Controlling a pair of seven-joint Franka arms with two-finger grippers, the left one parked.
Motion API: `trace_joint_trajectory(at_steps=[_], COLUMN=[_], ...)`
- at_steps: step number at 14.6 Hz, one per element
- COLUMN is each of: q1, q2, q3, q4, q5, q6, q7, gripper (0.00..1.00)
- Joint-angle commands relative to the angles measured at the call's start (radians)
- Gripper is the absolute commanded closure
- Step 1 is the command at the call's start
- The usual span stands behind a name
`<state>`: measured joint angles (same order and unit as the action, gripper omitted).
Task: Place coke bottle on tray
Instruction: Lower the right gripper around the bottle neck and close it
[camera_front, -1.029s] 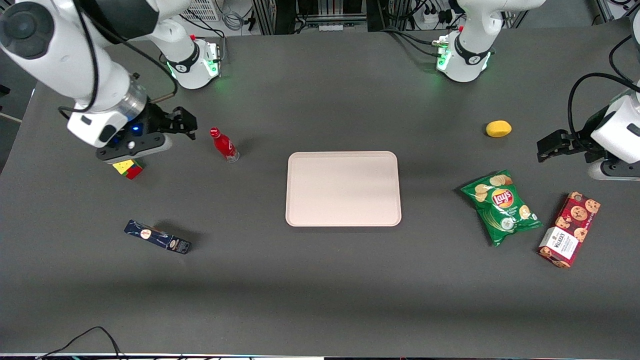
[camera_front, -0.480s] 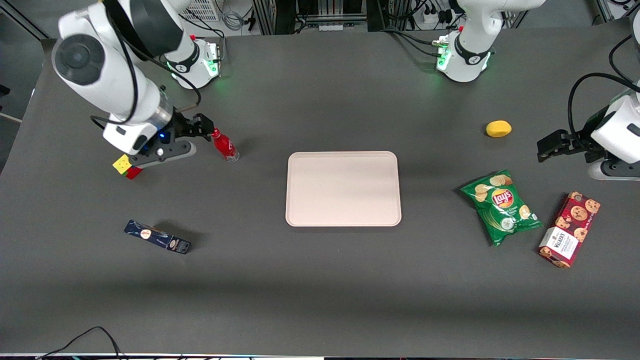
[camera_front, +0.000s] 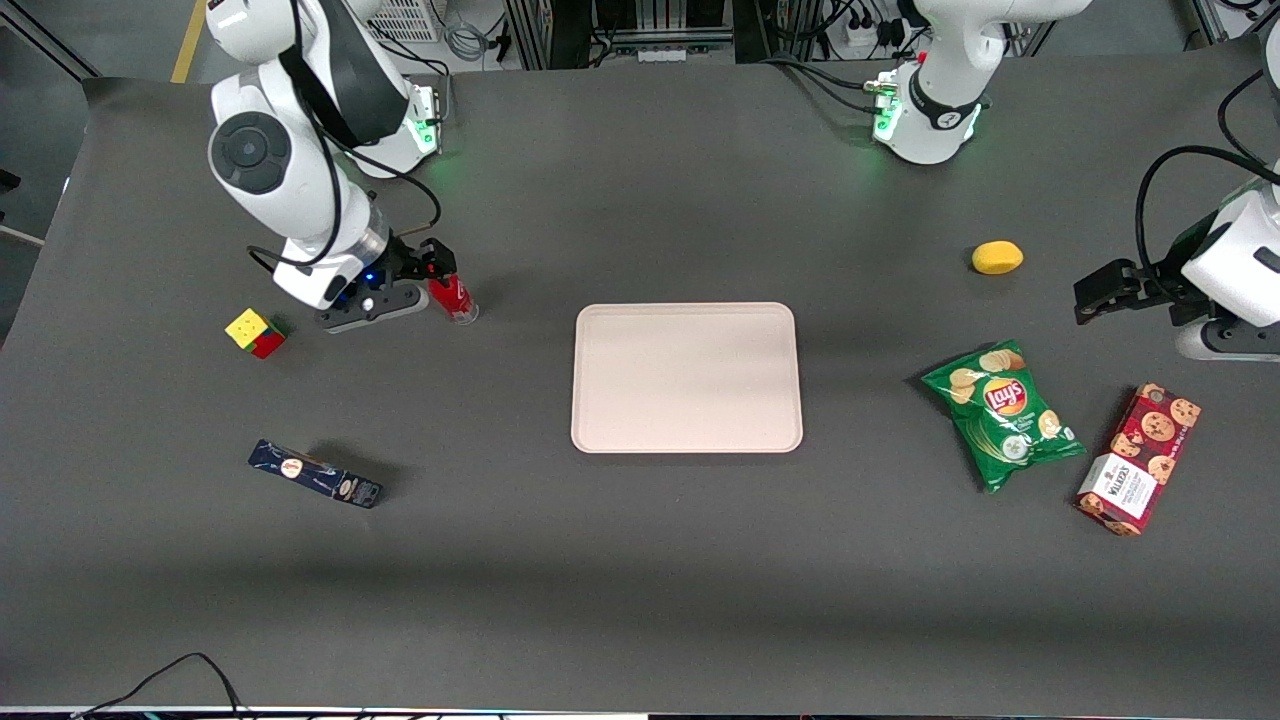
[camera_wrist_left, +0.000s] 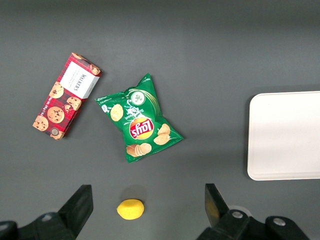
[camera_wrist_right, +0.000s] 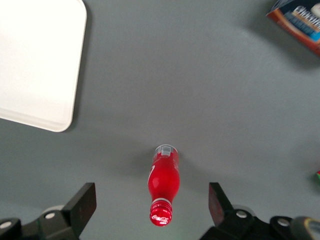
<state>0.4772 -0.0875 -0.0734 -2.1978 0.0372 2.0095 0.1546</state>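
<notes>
Worktop (camera_front: 640, 560): dark grey, carrying 7 loose items.

Item 1, coke bottle (camera_front: 452, 297): red, upright on the worktop, toward the working arm's end, well apart from the tray. In the right wrist view the bottle (camera_wrist_right: 163, 186) stood between the 2 fingers (camera_wrist_right: 81, 204), untouched, cap toward the camera.

Item 2, tray (camera_front: 686, 377): pale pinkish-beige, rounded corners, flat on the worktop near its middle. Nothing lay on it. A corner showed in the right wrist view (camera_wrist_right: 40, 65) and an edge in the left wrist view (camera_wrist_left: 285, 135).

Item 3, hand (camera_front: 432, 262): directly above the bottle's top, covering the cap in the front view. Fingers spread wide, 1 to each side of the bottle, gripping nothing.

Item 4, puzzle cube (camera_front: 254, 332): multicoloured, on the worktop beside the hand, farther toward the working arm's end.

Item 5, dark box (camera_front: 315, 474): blue, lying flat, nearer the front camera than the bottle.

Item 6, lemon (camera_front: 997, 257): yellow, toward the parked arm's end.

Item 7, chips bag (camera_front: 1002, 412): green, lying flat, nearer the front camera than the lemon.

Item 8, cookie box (camera_front: 1139, 458): red, lying flat just beside the chips bag, apart from it.
</notes>
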Motion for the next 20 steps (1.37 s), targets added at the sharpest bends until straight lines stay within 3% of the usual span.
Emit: trace_joint_trajectory(at_steps=[1,12,20], q1=[0.006,0.004,0.003], q2=[-0.089,-0.117,-0.072], q3=[0.014,0.024,0.030], q4=[-0.164,-0.309,-0.300], q5=[0.012,0.010,0.010], q6=[0.077,0.196,0.207], q7=[0.006,0.003,0.014], gripper=[0.00,0.00,0.00])
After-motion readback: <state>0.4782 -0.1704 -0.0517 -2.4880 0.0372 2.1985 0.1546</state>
